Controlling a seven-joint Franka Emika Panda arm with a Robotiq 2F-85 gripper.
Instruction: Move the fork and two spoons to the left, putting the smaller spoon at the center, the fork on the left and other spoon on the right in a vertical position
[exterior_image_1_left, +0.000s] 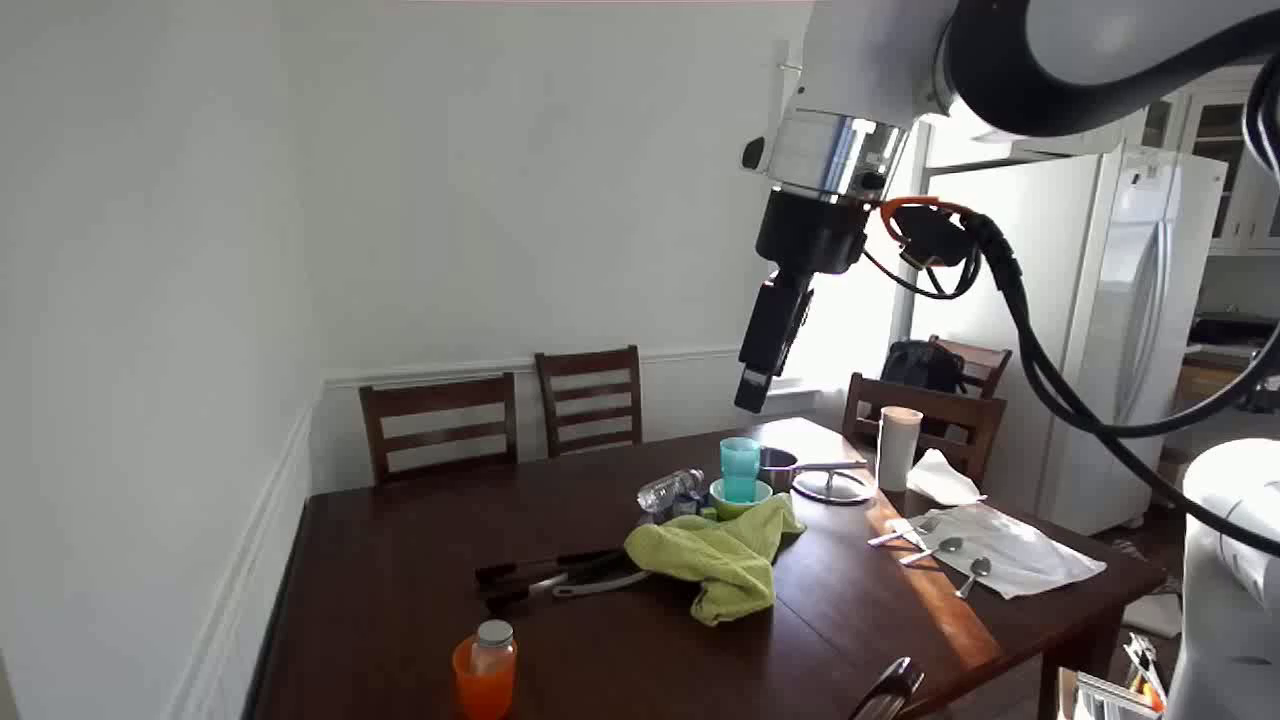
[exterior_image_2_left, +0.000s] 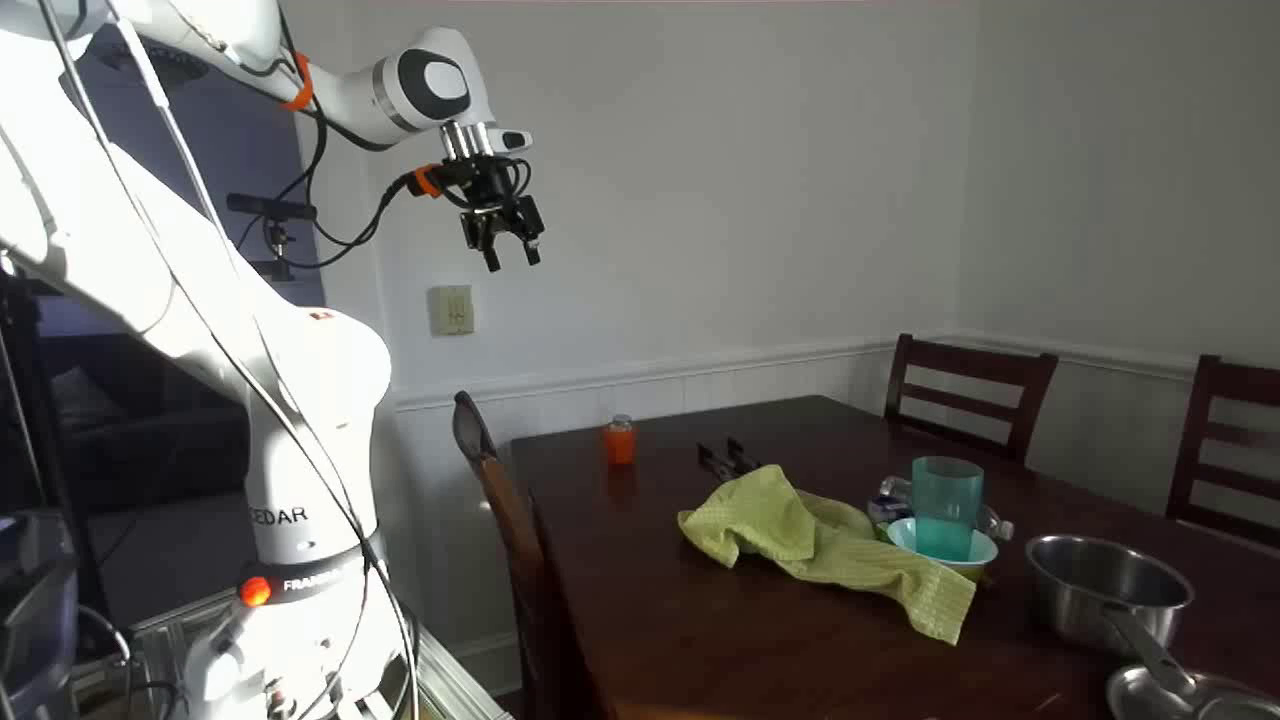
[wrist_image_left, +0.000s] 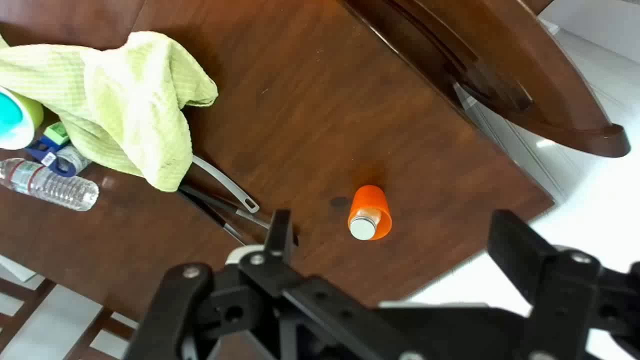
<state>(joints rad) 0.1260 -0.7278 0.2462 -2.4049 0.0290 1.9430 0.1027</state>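
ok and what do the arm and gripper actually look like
The arm is white with rounded segments, black joint details and a silver wrist section. Dark cables run along it, with an orange strap. Black lettering shows near its base. The gripper is black, with two blocky fingers.

1. Dining space in a home, judging by what surrounds me: a dark wood table (exterior_image_1_left: 400, 580) with slatted chairs (exterior_image_1_left: 437, 400) around it.
2. A white fridge (exterior_image_1_left: 1130, 290) and glass-front cabinets (exterior_image_1_left: 1215, 160) appear beyond the table, marking a kitchen close by.
3. White paneling (exterior_image_2_left: 447, 520) lines the lower wall (exterior_image_2_left: 700, 200), below a wall plate (exterior_image_2_left: 451, 310).
4. A pot (exterior_image_2_left: 1070, 605), a cup (exterior_image_2_left: 945, 490) in a bowl (exterior_image_2_left: 900, 540) and a cloth (exterior_image_2_left: 780, 520) share the table; a backpack (exterior_image_1_left: 918, 366) shows behind one of the chairs.
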